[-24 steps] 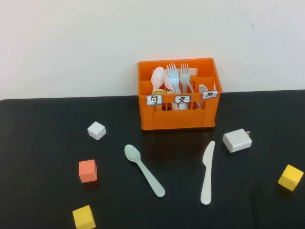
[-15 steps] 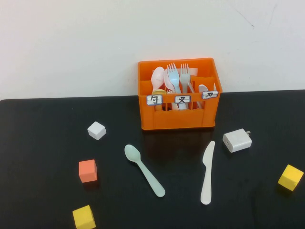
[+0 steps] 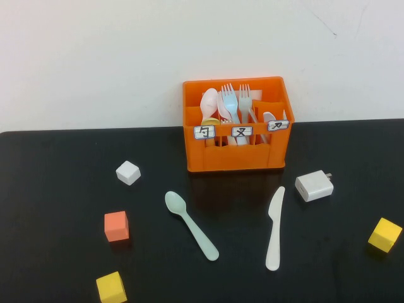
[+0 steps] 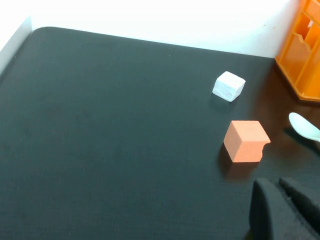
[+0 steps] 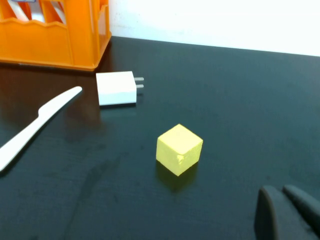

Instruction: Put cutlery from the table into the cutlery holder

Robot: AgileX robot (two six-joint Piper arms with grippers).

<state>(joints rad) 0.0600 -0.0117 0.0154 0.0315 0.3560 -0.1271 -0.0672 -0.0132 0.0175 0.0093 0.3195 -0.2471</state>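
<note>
The pale mint-green spoon (image 3: 191, 225) lies flat on the black table (image 3: 57, 183) in front of the orange cutlery holder (image 3: 237, 151), bowl toward the far left. Its bowl tip shows in the left wrist view (image 4: 305, 127). The cream-white knife (image 3: 274, 227) lies to the spoon's right and shows in the right wrist view (image 5: 37, 125). The holder holds white and blue forks and spoons. Neither arm shows in the high view. My left gripper (image 4: 274, 183) is shut and empty, well above the table, short of the orange cube. My right gripper (image 5: 280, 190) is shut and empty near the right yellow cube.
A white cube (image 3: 128, 172), an orange cube (image 3: 117, 226) and a yellow cube (image 3: 111, 287) sit on the left. A white charger plug (image 3: 314, 185) lies right of the knife, and another yellow cube (image 3: 385, 234) sits at the far right. A white wall stands behind the table.
</note>
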